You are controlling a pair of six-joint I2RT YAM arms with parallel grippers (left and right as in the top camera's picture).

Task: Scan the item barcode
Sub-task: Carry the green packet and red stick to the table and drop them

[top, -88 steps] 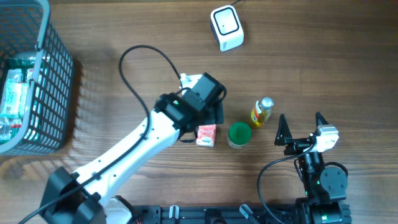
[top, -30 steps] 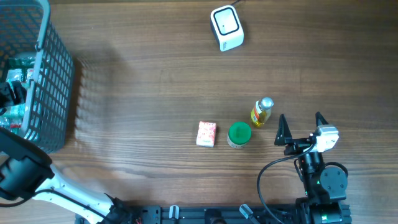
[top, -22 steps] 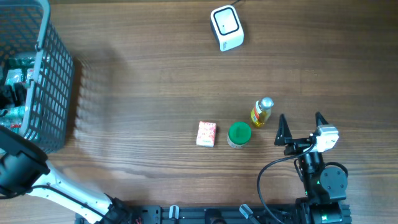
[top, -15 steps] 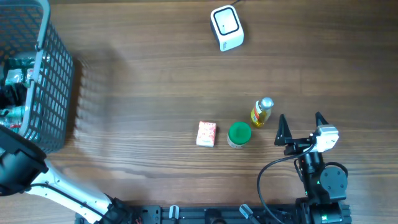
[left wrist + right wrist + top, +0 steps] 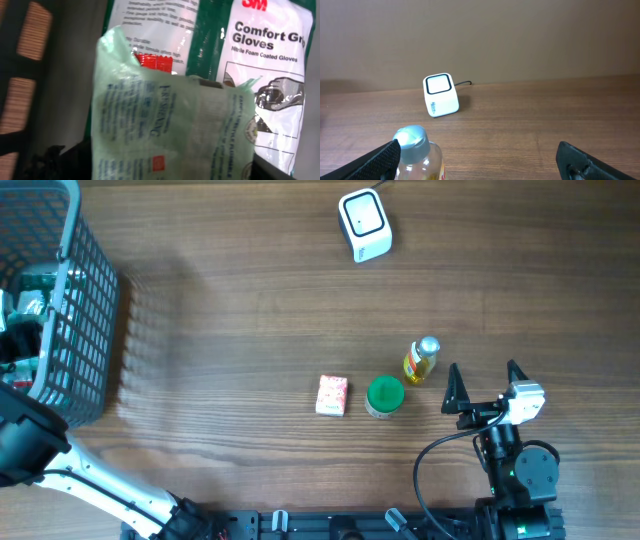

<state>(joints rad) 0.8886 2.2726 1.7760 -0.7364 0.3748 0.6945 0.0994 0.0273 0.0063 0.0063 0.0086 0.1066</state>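
Left pincer: the left pincer (image 5: 12,345) is down inside the basket (image 5: 90,320), close over the packet; whether its jaws are spread or pinching cannot be told.
Right pincer: the right pincer (image 5: 485,375) is spread wide and empty, well apart from the basket.
Item: the pale green packet (image 5: 170,135) lies in the basket, overlapping the glove pack (image 5: 260,75).
Risk, grip: thin slack film may crumple or slide out of the jaws.
Risk, wrong pick: jaws closing too deep could catch the glossy glove pack beneath as well.
Risk, snag: a floppy corner could hook the basket's mesh on lifting.
Risk, scan: a creased packet may hide its barcode from the scanner (image 5: 364,224), far from the basket.
Packet: soft, wrinkled, translucent plastic, flat, printed.
Glove pack: smooth, shiny, flat pouch.
Basket: rigid open grid, upright walls.
Scanner: hard white rounded cube.
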